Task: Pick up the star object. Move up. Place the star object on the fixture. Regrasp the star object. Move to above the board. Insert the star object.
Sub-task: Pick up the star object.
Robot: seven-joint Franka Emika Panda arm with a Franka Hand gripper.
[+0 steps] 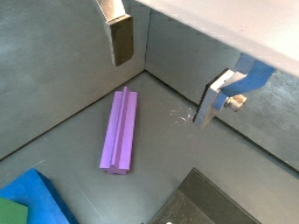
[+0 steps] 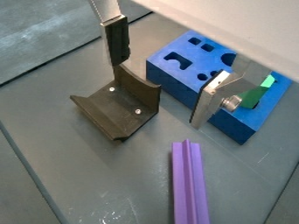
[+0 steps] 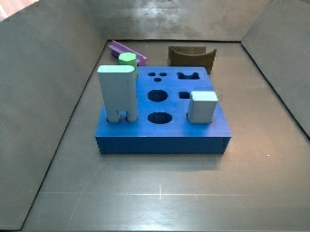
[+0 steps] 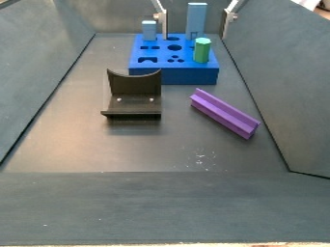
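The purple star object lies flat on the dark floor, beside the fixture and in front of the blue board; it also shows in a side view and a wrist view. My gripper hangs well above the floor, open, with nothing between its fingers. In a wrist view the gripper sits over the gap between the dark fixture and the board. The star object touches neither finger.
On the board stand a tall pale block, a green peg and a grey cube. Sloping grey walls close in the floor on both sides and behind the board.
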